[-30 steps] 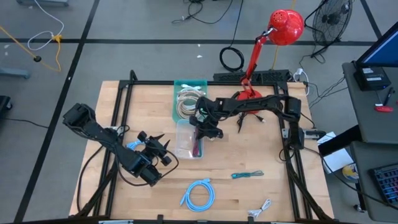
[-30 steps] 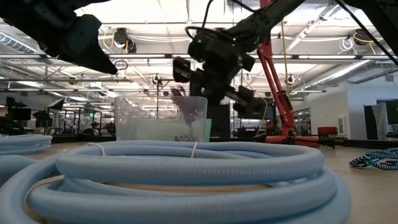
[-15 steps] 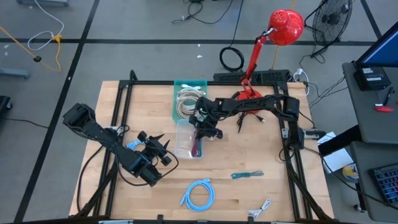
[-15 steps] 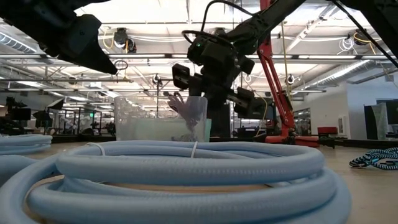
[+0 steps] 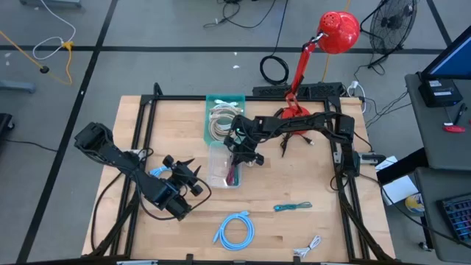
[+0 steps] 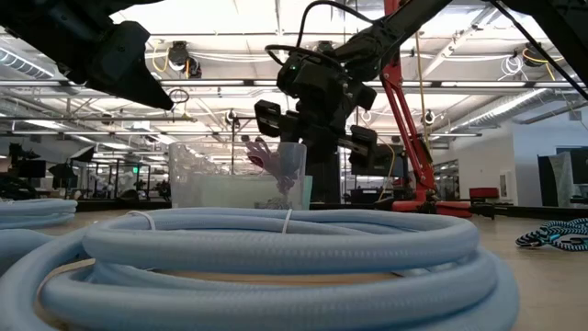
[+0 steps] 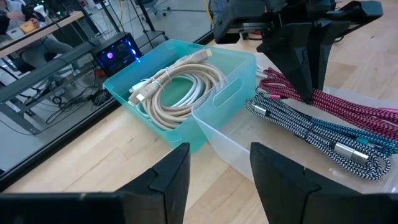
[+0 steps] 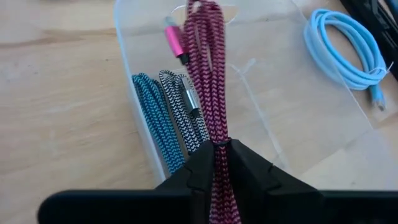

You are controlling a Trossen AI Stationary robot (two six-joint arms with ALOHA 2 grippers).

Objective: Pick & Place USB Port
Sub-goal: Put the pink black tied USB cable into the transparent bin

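Hanging from the right gripper [image 8: 217,163], the magenta braided cable [image 8: 208,68] trails down into the clear bin [image 8: 298,106] directly below the fingers, its pink plug end [image 8: 174,38] resting near the far wall. Judged from its drape, the cable is light, limp and folded into several strands, so it will sag and swing rather than hold shape; the woven sheath should give fair friction. The best hold appears to be across the bundled middle, as now, not at the plug. The right fingers stand nearly together, pinching the bundle between them; whether the grip is loosening cannot be told. Beside the hanging strands, a blue cable [image 8: 158,118] and a black-and-white cable [image 8: 186,102] lie on the bin floor. The left gripper [image 7: 219,171] waits well apart, its fingers spread and empty, facing the teal bin [image 7: 236,74].
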